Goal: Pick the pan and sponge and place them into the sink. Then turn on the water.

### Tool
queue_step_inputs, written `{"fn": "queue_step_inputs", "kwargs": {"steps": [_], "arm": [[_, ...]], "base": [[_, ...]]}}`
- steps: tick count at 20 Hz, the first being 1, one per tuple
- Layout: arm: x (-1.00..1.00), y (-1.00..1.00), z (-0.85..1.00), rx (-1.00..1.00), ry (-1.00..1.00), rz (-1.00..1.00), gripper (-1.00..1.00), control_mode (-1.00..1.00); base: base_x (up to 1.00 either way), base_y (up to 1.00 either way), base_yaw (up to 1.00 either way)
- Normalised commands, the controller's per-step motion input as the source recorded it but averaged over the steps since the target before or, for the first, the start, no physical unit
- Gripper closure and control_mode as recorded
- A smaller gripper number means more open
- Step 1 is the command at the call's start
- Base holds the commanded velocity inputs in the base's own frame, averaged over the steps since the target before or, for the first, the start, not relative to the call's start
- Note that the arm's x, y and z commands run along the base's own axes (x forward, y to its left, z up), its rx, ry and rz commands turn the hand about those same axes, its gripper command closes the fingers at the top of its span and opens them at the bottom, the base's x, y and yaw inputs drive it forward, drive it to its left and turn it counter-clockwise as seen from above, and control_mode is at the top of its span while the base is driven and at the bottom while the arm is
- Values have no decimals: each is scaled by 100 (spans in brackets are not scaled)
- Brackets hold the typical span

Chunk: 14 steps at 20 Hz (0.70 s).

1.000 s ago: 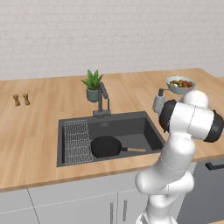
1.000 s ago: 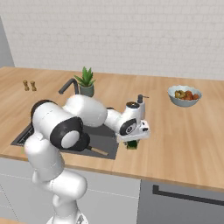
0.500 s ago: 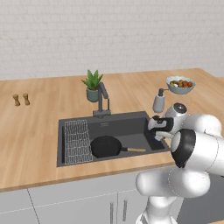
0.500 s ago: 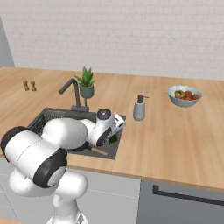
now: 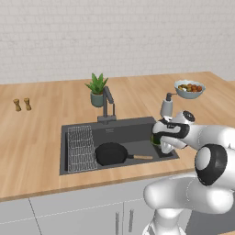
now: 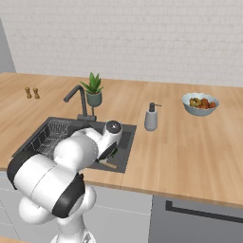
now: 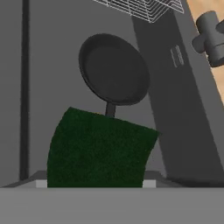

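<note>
The sponge, a dark green block, sits between my fingertips, with my gripper shut on it above the right end of the sink. The same sponge shows as a dark green patch under the white hand. On the sink floor below lies the pan, black and round, its wooden handle pointing right. In the hand view the pan lies just beyond the sponge. The tap stands at the sink's back edge, and no water runs from it.
A wire rack fills the sink's left part. Behind the tap stands a potted plant. A soap dispenser and a fruit bowl are on the counter to the right, with two small shakers far left.
My arm has swung left from the counter beside the soap dispenser to over the sink's right end, carrying the sponge. The pan has stayed in place.
</note>
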Motion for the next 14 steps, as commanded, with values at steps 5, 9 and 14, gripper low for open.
{"fn": "queue_step_inputs", "kwargs": {"steps": [5,9,14], "arm": [[29,60,0,-7,18,25,100,-100],[50,77,-8,-6,22,10,100,-100],[43,64,-33,-1,14,1,100,-100]], "base": [[0,0,0],[0,0,0],[0,0,0]]}}
